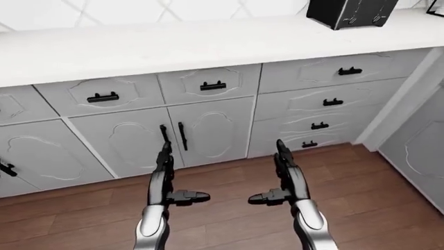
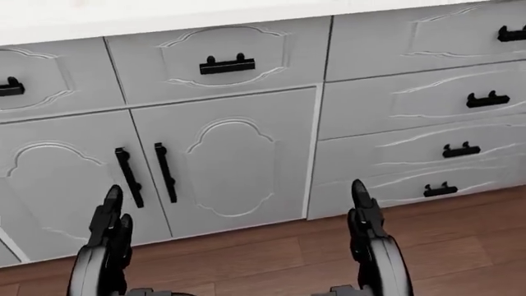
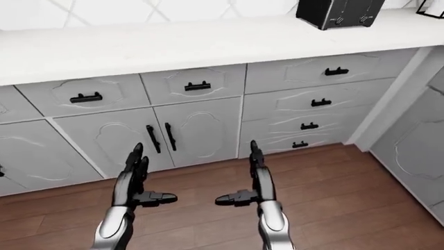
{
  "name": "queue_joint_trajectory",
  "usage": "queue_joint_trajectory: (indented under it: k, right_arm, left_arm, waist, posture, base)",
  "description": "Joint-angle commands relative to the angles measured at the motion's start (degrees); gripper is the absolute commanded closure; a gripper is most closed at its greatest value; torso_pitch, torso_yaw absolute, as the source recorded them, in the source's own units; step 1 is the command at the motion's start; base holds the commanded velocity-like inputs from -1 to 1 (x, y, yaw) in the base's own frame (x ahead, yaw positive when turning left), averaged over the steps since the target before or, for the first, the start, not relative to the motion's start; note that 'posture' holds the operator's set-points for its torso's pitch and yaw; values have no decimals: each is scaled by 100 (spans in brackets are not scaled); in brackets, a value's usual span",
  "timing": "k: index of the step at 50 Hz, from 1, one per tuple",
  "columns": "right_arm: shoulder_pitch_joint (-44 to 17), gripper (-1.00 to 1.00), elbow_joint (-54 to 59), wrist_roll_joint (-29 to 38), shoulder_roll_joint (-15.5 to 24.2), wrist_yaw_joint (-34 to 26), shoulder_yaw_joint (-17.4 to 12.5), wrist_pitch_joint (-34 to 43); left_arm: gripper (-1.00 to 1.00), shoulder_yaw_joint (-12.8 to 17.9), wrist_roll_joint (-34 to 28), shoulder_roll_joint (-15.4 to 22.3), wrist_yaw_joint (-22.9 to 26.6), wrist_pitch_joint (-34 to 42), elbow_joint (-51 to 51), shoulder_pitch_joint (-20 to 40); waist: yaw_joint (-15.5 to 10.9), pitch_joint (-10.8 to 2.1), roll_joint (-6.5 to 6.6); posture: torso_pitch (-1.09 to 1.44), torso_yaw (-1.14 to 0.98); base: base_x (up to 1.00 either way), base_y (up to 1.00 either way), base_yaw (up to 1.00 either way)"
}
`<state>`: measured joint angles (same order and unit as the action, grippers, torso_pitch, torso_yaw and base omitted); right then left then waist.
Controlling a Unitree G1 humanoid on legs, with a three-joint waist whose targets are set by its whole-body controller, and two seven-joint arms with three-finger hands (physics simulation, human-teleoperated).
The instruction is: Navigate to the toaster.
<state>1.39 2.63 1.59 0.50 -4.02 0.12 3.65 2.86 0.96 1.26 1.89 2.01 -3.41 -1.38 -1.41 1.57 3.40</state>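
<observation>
A black toaster (image 1: 352, 12) stands on the white counter (image 1: 173, 44) at the top right of the left-eye view, partly cut off by the top edge; it also shows in the right-eye view (image 3: 339, 11). My left hand (image 1: 166, 174) and my right hand (image 1: 283, 174) are held out low over the wood floor, fingers straight and open, thumbs pointing inward, both empty. They are well below and to the left of the toaster.
White cabinet doors and drawers with black handles (image 1: 213, 86) run under the counter. A stack of drawers (image 1: 326, 104) sits under the toaster. A white panel (image 1: 420, 140) closes the right side. Brown wood floor (image 1: 229, 219) lies below.
</observation>
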Motion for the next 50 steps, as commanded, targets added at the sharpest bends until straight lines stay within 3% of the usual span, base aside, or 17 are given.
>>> queue_joint_trajectory:
  k: [1, 6, 8, 11, 19, 23, 24, 25, 28, 31, 34, 35, 36, 37, 38, 47, 50]
  right_arm:
    - [-124, -100, -319, -14, 43, 32, -87, -192]
    - [-126, -100, -334, -14, 42, 29, -88, -174]
    - [-121, -100, -358, -19, 42, 30, -92, -155]
    - [-143, -100, -302, -26, 45, 29, -103, -185]
    - [-131, -100, -339, -48, 39, 41, -113, -145]
    - [-175, -100, -237, -61, 46, 43, -128, -192]
    - [-173, -100, -241, -60, 46, 44, -126, -192]
    - [-161, -100, -270, -54, 46, 45, -119, -180]
    - [-161, -100, -260, -40, 48, 43, -108, -197]
    - [-146, -100, -304, -32, 46, 42, -98, -171]
    - [-160, -100, -257, -30, 47, 37, -99, -206]
    - [-151, -100, -274, -28, 46, 35, -96, -199]
    - [-153, -100, -262, -28, 47, 33, -97, -208]
    - [-151, -100, -247, -29, 49, 31, -100, -228]
    - [-151, -100, -242, -27, 49, 30, -99, -232]
    - [-147, -100, -296, -34, 44, 28, -102, -175]
    - [-160, -100, -257, -45, 44, 33, -115, -196]
  left_arm:
    - [-100, -66, 13, -17, 27, -211, 313, 152]
    - [-100, -66, 13, -17, 27, -211, 313, 152]
    - [-100, -66, 13, -17, 27, -211, 313, 152]
    - [-100, -66, 13, -17, 27, -211, 313, 152]
    - [-100, -66, 13, -17, 27, -211, 313, 152]
    - [-100, -66, 13, -17, 27, -211, 313, 152]
    - [-100, -66, 13, -17, 27, -211, 313, 152]
    - [-100, -66, 13, -17, 27, -211, 313, 152]
    - [-100, -66, 13, -17, 27, -211, 313, 152]
    - [-100, -66, 13, -17, 27, -211, 313, 152]
    - [-100, -66, 13, -17, 27, -211, 313, 152]
    - [-100, -66, 13, -17, 27, -211, 313, 152]
    - [-100, -66, 13, -17, 27, -211, 313, 152]
    - [-100, -66, 13, -17, 27, -211, 313, 152]
    - [-100, -66, 13, -17, 27, -211, 313, 152]
    - [-100, -66, 13, -17, 27, -211, 313, 152]
    - [-100, -66, 13, -17, 27, -211, 313, 152]
  waist:
    - [34, -107, 4]
    - [14, -55, -370]
    - [47, -167, -792]
    - [100, -64, -626]
    - [66, 11, -188]
    - [55, -27, 181]
    - [-15, -9, -42]
    - [45, -34, 59]
    - [34, -109, 29]
    - [22, -68, -163]
    - [21, -85, -503]
    - [41, -158, -740]
    - [28, -225, -794]
    - [105, -109, -652]
    - [84, -70, -652]
    - [60, 9, -145]
    - [49, -68, 206]
  posture:
    - [0, 0]
    - [0, 0]
    - [0, 0]
    - [0, 0]
    - [0, 0]
    - [0, 0]
    - [0, 0]
    - [0, 0]
    - [0, 0]
    - [0, 0]
    - [0, 0]
    - [0, 0]
    - [0, 0]
    - [0, 0]
    - [0, 0]
    - [0, 0]
    - [0, 0]
  base:
    - [0, -33, 0]
    - [0, -32, 0]
    - [0, -32, 0]
    - [0, -32, 0]
    - [0, -32, 0]
    - [0, -32, 0]
    - [0, -33, 0]
    - [0, -32, 0]
    - [0, -33, 0]
    - [0, -32, 0]
    - [0, -33, 0]
    - [0, -33, 0]
    - [0, -33, 0]
    - [0, -33, 0]
    - [0, -32, 0]
    - [0, -32, 0]
    - [0, -33, 0]
